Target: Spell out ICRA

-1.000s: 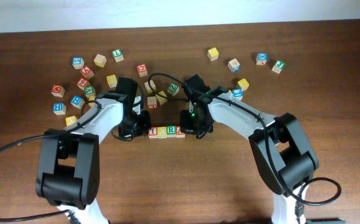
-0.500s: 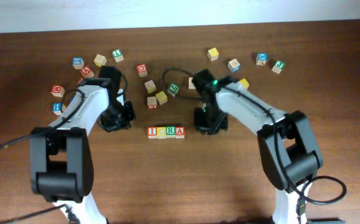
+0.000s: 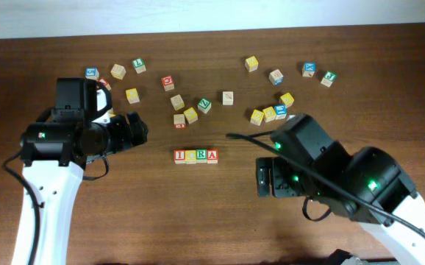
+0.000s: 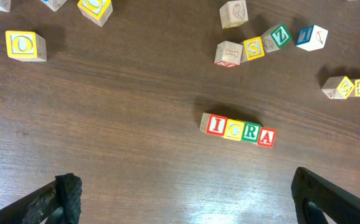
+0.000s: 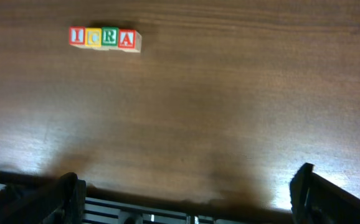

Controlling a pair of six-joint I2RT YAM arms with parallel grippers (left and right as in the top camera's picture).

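A row of four cubes (image 3: 196, 156) lies mid-worktop (image 3: 198, 221), the cubes touching and reading I, C, R, A. The left jaws and right jaws are both spread wide, empty, well apart from the row. Spare blocks (image 3: 190, 115) lie scattered beyond it.

The overhead camera is looking straight down from well above on the dark brown wooden table (image 3: 198, 221), with a pale wall strip (image 3: 212, 13) running along the top edge. The row of four small wooden letter cubes reading ICRA (image 3: 196, 155) is sitting near the frame's centre. The left wrist camera is looking down from closer in, with that row (image 4: 237, 129) just right of centre. Along its top it is sharing the scattered wooden letter cubes (image 4: 255, 46) with the overhead. The right wrist camera is also facing down, showing the row (image 5: 103, 38) small in the upper left. The letters are reading upright in all three views.
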